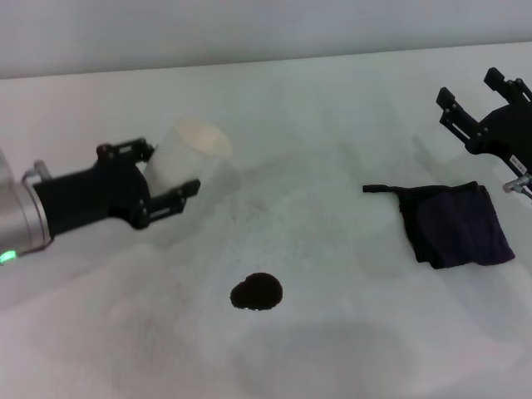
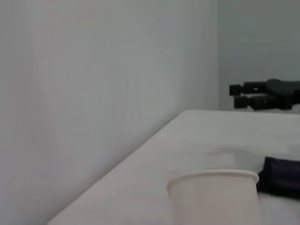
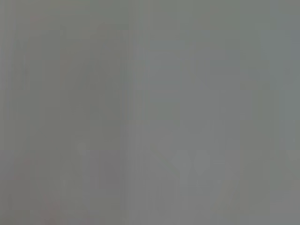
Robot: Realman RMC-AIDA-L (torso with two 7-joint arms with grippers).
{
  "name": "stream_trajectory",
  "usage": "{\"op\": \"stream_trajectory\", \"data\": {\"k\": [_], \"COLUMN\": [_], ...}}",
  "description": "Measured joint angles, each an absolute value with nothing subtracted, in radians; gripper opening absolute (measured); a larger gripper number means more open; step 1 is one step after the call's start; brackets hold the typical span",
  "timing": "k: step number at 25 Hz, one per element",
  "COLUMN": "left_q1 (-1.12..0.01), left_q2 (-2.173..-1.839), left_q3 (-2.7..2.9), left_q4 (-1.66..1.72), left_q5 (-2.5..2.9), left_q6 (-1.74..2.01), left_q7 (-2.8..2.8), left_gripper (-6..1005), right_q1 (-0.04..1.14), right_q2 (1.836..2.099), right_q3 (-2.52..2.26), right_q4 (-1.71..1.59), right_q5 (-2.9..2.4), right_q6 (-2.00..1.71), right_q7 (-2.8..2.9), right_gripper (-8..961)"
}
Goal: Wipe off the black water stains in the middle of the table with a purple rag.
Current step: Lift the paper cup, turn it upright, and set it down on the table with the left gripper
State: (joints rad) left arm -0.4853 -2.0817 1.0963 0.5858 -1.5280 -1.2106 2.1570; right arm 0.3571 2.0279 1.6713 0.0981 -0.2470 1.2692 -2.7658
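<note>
The black water stain is a small glossy blot on the white table, near the front middle. The purple rag lies folded at the right with its cord tail pointing left; it also shows in the left wrist view. My right gripper hovers open and empty just behind the rag, apart from it. My left gripper is at the left, its fingers closed around a white paper cup, well left of and behind the stain. The right wrist view shows only flat grey.
The cup's rim fills the bottom of the left wrist view, with the right gripper far off. A grey wall runs along the table's back edge. Faint grey smudges mark the tabletop's middle.
</note>
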Motion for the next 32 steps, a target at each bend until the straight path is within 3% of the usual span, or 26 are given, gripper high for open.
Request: {"op": "stream_trajectory", "data": {"k": [13,32], "left_q1": [-0.410,-0.375], "left_q2": [-2.085,-2.088], "left_q3": [1.097,1.091], "left_q4": [0.292,0.153], "left_q5": [-1.804,-1.838], "left_q6": [-1.254,-1.235], "left_q7": [2.567,2.655], "left_gripper": [632,632], "right_q1": [0.354,0.351], "right_q2": [2.028,2.028], "right_q3": [1.658,1.657], "right_q4": [0.095,0.089], "right_q5": [-0.249,-0.248], "right_q6": [1.269,1.266], "right_q7": [-2.766,-2.766], "right_gripper": [823,820]}}
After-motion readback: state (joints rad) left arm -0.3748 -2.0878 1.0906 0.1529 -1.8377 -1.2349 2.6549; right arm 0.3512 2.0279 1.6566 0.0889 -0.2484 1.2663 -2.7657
